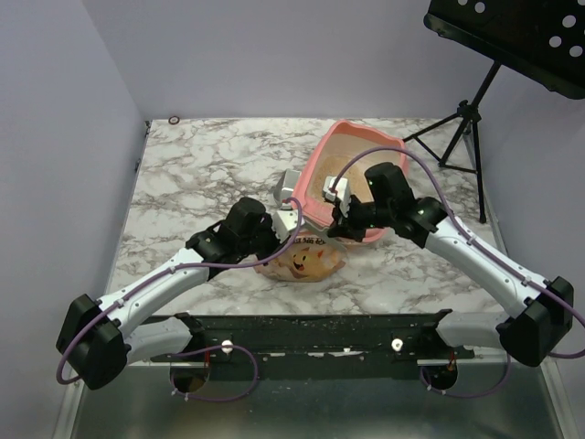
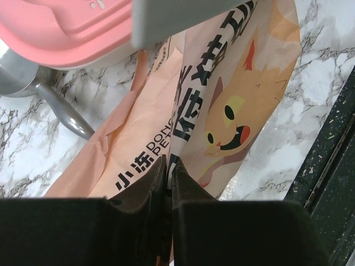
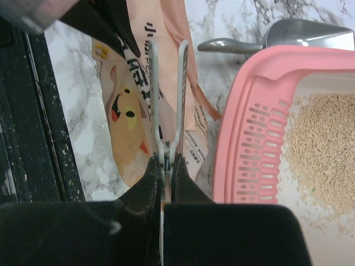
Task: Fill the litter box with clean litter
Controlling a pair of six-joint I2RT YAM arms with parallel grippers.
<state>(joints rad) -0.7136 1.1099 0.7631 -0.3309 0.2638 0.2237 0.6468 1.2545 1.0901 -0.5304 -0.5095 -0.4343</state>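
Pinching the bag (image 2: 222,111) edge in the left tool (image 2: 168,164), likely steadying it, and clamping a white clip (image 3: 181,94) in the right tool (image 3: 165,164) beside the litter box (image 3: 249,111), right of centre, litter (image 3: 321,138) inside.

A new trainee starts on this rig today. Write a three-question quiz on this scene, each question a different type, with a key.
1. True or false: the litter box already holds some litter.
2. Fill in: the scoop lies outside the litter box, on the ____.
3. Multiple choice: the left gripper is shut on A) the scoop, B) the bag, C) the litter box rim.

Key: 1 true; 2 table; 3 B.
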